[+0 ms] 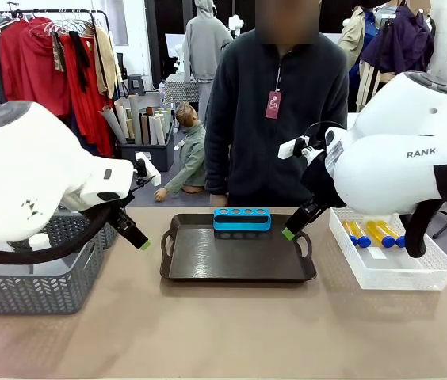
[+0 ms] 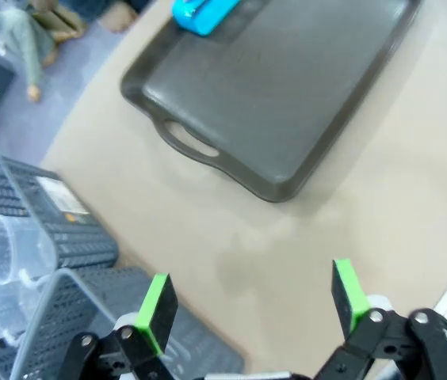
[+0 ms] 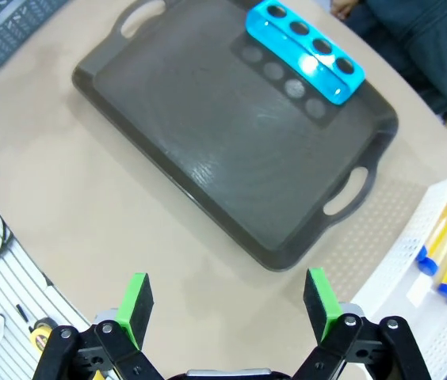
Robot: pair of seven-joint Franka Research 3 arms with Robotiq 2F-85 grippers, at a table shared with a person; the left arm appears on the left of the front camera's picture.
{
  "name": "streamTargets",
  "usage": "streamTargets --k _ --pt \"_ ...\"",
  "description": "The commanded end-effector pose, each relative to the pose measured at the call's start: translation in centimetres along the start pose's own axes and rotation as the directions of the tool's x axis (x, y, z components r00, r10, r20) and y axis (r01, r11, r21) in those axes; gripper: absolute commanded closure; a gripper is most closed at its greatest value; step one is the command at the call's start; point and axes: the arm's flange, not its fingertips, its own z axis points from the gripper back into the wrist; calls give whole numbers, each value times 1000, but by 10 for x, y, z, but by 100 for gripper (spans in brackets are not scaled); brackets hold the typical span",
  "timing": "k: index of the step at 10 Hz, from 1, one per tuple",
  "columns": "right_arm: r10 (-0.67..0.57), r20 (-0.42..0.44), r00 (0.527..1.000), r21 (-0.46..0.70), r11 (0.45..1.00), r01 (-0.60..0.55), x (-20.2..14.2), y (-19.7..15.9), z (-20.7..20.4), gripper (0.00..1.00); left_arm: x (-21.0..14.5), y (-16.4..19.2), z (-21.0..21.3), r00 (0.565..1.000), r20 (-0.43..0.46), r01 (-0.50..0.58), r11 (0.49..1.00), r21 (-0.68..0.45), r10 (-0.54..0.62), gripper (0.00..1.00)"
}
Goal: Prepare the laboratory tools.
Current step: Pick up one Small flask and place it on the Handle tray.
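One tool, the blue rack [image 1: 242, 219], is set on the tray [image 1: 231, 257]; the tubes [image 1: 380, 233] are left in the white bin [image 1: 398, 277]. The left end effector [image 2: 254, 297] and right end effector [image 3: 227, 301] are spread wide, empty.

L arm [image 1: 33, 174] & R arm [image 1: 414, 158]: bulbous white shells, black cables [image 1: 420, 229]; R marked "RANK". L end effector [image 2: 251, 297], R end effector [image 3: 227, 301]: black, green pads [image 3: 138, 305], silver screws [image 3: 349, 321].

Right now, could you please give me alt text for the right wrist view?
A dark tray lies on the tan table with an empty blue four-hole rack near one edge. Beside it, a white mesh bin holds blue-capped yellow tubes; the right claw is open.
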Motion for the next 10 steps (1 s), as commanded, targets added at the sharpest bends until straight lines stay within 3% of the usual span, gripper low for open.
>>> streamTargets --k 1,4,7,10 --pt "40 26 999 100 994 -42 12 -7 8 0 18 14 21 1000 -17 -13 995 -103 11 0" --pt "37 20 999 255 966 -41 19 -21 38 0 34 26 46 994 109 -8 981 -192 29 0" --pt "86 103 991 236 966 -108 36 -41 88 0 45 43 79 968 247 90 974 -207 -37 0" --pt "111 155 982 177 974 -138 42 -69 131 0 53 65 105 957 290 79 984 -157 -30 0"
